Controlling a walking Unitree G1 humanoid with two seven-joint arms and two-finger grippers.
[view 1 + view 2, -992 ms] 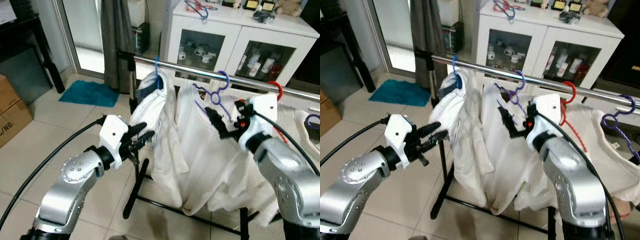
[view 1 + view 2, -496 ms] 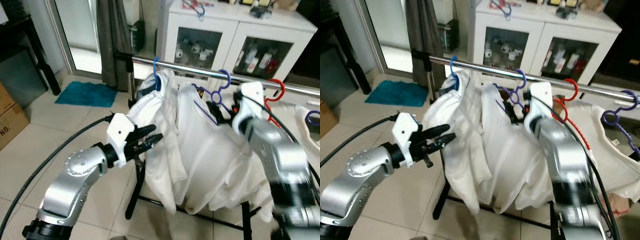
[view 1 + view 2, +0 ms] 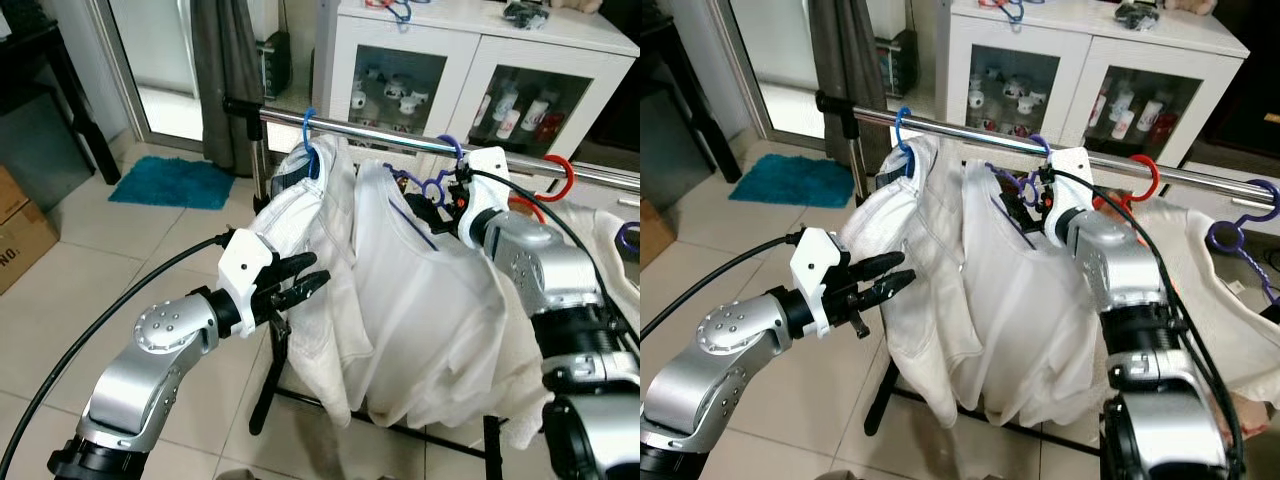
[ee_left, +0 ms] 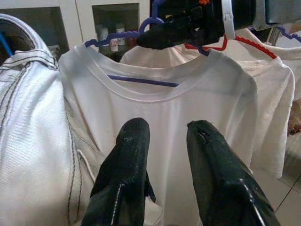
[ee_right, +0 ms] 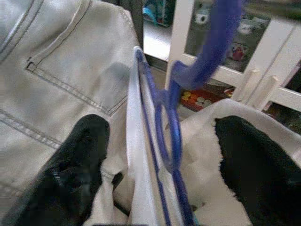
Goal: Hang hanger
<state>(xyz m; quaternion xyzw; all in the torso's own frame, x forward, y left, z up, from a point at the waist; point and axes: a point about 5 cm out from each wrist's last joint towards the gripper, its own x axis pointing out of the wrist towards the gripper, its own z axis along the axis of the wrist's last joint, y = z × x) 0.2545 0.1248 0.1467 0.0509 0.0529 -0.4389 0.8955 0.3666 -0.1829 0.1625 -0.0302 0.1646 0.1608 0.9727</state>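
— Where is the right gripper point(image 5: 160, 155)?

— Up at the shiny metal rail point(image 3: 400, 137), its fingers parted around the purple plastic hanger point(image 3: 436, 183) hooked there, carrying a white T-shirt point(image 3: 440, 310).

— The left gripper point(image 3: 300, 283)?

— Below the rail, fingers apart, holding nothing, beside the white denim garment point(image 3: 300, 215).

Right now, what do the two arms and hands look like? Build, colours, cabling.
Both arms are silver metal with rounded joint housings dotted with small screws. Each wrist carries a white blocky housing ahead of a black collar. The left hand has two long black fingers, matte and rounded at the tips; the right hand matches it. A black cable loops from each wrist back along the arm.
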